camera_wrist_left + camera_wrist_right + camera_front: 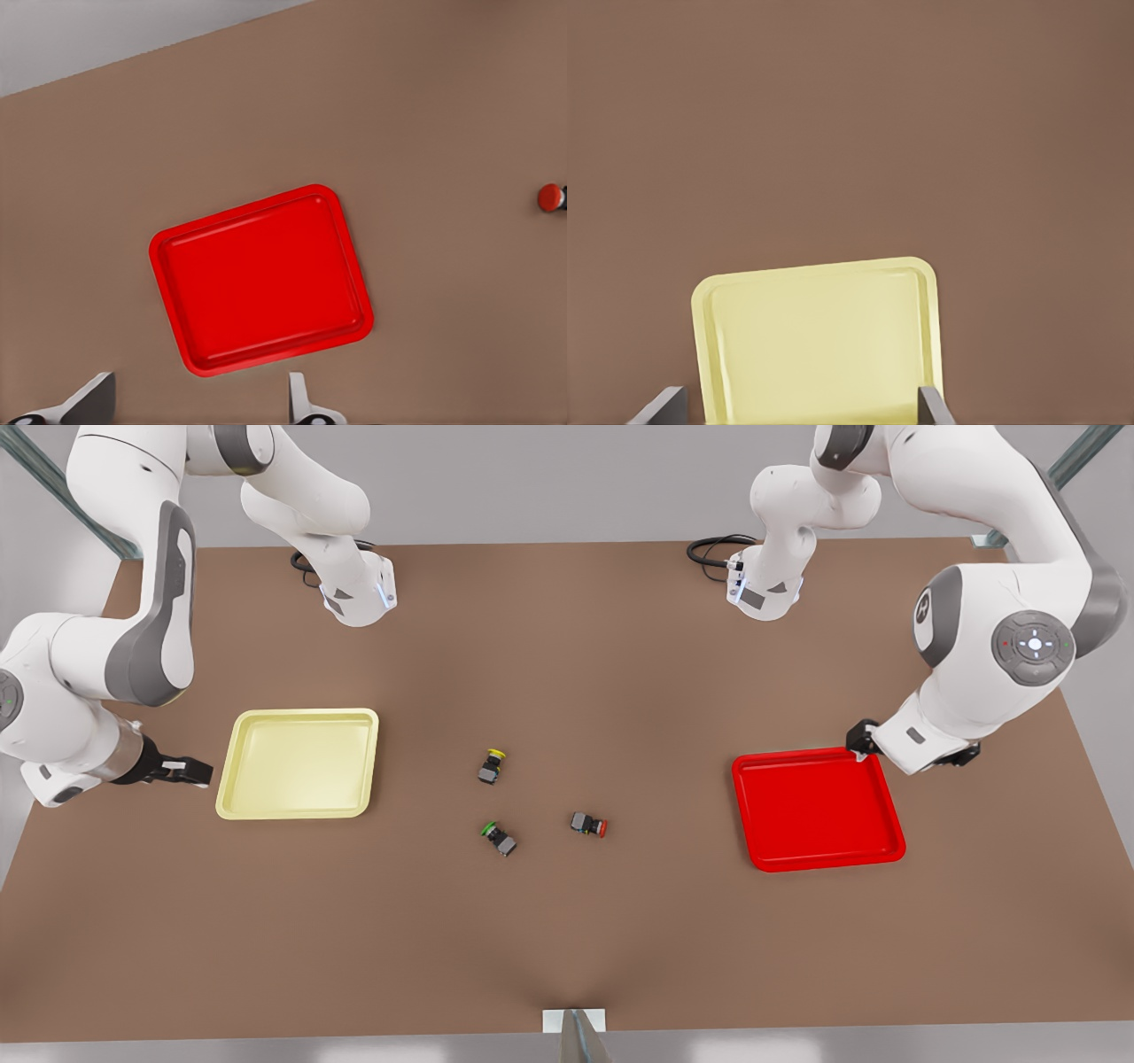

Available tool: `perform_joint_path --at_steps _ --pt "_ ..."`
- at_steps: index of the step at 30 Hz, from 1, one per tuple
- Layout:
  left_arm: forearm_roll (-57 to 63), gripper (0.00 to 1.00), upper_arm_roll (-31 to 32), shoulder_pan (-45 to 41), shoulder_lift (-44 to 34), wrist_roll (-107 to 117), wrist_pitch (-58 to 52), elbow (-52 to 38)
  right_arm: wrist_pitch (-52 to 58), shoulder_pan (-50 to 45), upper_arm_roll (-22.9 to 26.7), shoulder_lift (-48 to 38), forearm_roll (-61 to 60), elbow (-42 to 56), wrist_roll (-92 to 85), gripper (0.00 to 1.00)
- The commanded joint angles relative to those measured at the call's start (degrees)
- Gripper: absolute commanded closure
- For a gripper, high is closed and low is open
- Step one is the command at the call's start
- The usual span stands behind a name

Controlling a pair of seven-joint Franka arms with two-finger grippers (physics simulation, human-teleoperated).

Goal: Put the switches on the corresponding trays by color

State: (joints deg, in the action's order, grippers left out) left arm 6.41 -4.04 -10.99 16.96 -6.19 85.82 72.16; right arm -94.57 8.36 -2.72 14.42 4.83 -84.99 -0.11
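left gripper (858, 755) hangs at the red tray (817, 809), right gripper (205, 772) beside the yellow tray (299, 763); both jaws open, empty. switches (493, 765) lie between.

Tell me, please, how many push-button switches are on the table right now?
3, all lying between the trays: the yellow switch farthest back, the green switch nearer the camera, the red switch toward the front view's right. None seems hidden.

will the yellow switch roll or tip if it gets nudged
The yellow switch already lies on its side, so tipping seems unlikely. Its round cap might let it pivot or roll slightly, though the blocky body should stop it. Being tiny, it probably slides easily.
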Motion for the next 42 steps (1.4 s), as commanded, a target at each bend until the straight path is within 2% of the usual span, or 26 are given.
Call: perform_joint_path --at_steps 1,5,6,8,10,12,14,16,20,22,24,25,27,33,35,37,42 --pt "0.3 0.00 -0.1 0.0 0.2 0.1 0.0 0.0 0.0 -0.1 0.0 0.0 0.0 0.0 0.0 0.00" --pt "-0.3 0.00 0.0 -0.4 0.4 2.1 -0.4 0.0 0.4 -2.9 -0.6 -0.2 -0.7 -0.4 0.6 0.00" --pt "-5.1 0.00 0.1 -0.4 0.3 14.9 -1.1 0.0 0.4 -6.1 -0.6 0.0 -0.8 -0.4 1.2 0.00" --pt "-9.0 0.00 4.4 -0.4 2.5 43.6 0.0 0.4 -0.4 -11.1 -0.6 1.0 -1.0 -0.3 3.8 0.00" --pt "-10.8 0.00 8.0 -1.4 6.5 60.6 5.1 0.3 -1.5 -15.9 -0.5 1.8 -1.1 -0.4 6.3 0.00" --pt "-10.6 0.00 8.1 -6.2 11.1 72.5 10.7 0.2 -1.8 -21.1 -0.7 4.3 -1.1 -0.1 18.2 0.00" --pt "-10.3 0.00 8.0 -11.8 15.3 84.8 15.9 0.1 -8.4 -23.4 -0.7 6.2 -1.1 -2.5 19.8 0.00" --pt "-10.0 0.00 8.0 -14.9 17.8 90.4 19.9 0.3 -14.2 -28.7 -0.8 7.1 -1.0 -5.9 31.0 0.00" --pt "-9.9 0.00 7.9 -19.0 23.0 100.8 28.9 0.4 -15.0 -35.7 -2.0 8.2 -0.4 -6.1 42.1 0.00" --pt "-10.0 0.00 7.9 -21.0 25.5 106.5 33.2 0.2 -17.8 -36.4 -2.0 8.2 -0.3 -9.1 50.4 0.00" --pt "-10.1 0.00 7.8 -22.2 28.0 111.0 34.5 -0.5 -18.0 -36.0 -5.2 8.8 -0.2 -9.1 59.8 0.00" --pt "-10.1 0.00 7.8 -22.8 30.0 112.9 34.5 -2.6 -19.0 -36.4 -5.3 8.7 -0.4 -10.1 62.0 0.00" --pt "-10.2 0.00 7.8 -23.9 33.0 114.6 34.5 -5.2 -26.1 -36.7 -5.6 10.2 -0.4 -14.6 67.6 0.00" --pt "-11.0 0.00 8.5 -23.9 38.0 116.3 34.3 -6.9 -30.9 -36.7 -6.0 14.1 0.7 -19.8 66.7 0.00" --pt "-10.9 0.00 8.5 -24.0 39.0 116.2 34.6 -6.9 -39.7 -35.1 -6.0 13.5 0.7 -25.7 64.4 0.00" --pt "-10.8 0.00 8.5 -23.9 39.6 116.2 34.6 -6.9 -42.5 -33.1 -6.0 13.7 0.6 -28.2 58.0 0.00" --pt "-10.7 0.00 8.3 -23.8 40.1 115.9 35.2 -7.0 -44.9 -31.9 -6.3 15.6 0.0 -29.0 54.3 0.00"
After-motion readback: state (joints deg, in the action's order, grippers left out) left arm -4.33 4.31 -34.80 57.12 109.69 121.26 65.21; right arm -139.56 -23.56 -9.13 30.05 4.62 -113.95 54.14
